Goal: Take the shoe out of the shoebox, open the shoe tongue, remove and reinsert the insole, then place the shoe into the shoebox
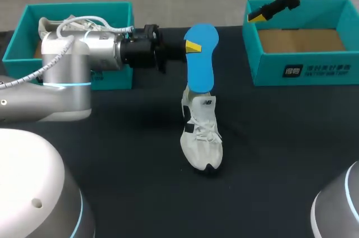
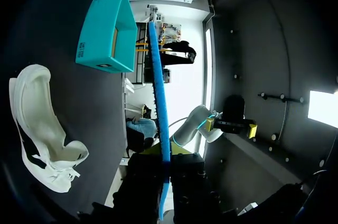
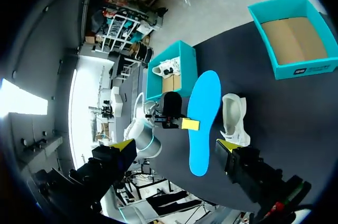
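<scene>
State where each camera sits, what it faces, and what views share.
Head: above and behind, facing down on the table; left pincer grips the insole by the shoe, right pincer open.
Left wrist: behind the left pincer, facing along the edge-on insole; shoe beside.
Right wrist: behind the right pincer, facing down on both.
Shared: insole and shoe, all three.

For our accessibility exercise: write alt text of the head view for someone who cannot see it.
The left gripper holds a blue insole over a white shoe on the black table. The right gripper hangs open beside an empty teal shoebox.
</scene>
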### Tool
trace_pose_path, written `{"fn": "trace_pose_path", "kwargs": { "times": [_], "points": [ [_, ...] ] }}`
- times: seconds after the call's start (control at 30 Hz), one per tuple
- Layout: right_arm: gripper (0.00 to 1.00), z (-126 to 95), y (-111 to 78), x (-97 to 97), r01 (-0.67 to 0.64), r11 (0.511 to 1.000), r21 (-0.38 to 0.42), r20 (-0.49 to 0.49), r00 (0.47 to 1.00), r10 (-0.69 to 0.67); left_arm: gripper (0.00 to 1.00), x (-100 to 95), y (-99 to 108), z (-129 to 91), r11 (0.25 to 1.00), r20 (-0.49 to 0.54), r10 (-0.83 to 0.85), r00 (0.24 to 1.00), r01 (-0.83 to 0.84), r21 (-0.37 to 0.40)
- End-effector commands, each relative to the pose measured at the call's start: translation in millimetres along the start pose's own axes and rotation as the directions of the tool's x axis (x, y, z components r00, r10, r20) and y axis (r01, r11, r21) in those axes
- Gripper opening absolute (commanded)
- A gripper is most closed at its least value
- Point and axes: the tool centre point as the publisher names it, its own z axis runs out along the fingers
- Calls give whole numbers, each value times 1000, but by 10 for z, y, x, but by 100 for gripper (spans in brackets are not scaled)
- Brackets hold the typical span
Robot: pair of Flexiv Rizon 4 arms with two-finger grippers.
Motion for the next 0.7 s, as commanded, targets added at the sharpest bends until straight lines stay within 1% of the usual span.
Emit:
{"fn": "trace_pose_path", "kwargs": {
  "times": [0.03,0.13,0.3,0.53,0.7],
  "points": [
    [100,-27,-158,-181,-11,999,-53,-203,979,0,0,-2,5,4,1000,1,0,1000,0,2],
    [100,-3,-172,-267,-55,998,-11,-283,958,49,0,-2,5,4,1000,1,0,1000,0,2],
    [100,38,-232,-352,-56,998,35,-348,935,65,0,-2,5,4,1000,1,0,1000,0,2],
    [100,81,-286,-469,-60,998,31,-456,888,68,0,-2,5,4,1000,1,0,1000,0,2],
    [100,90,-302,-471,-67,997,22,-461,885,70,0,-2,5,4,1000,1,0,1000,0,2]
  ]
}}
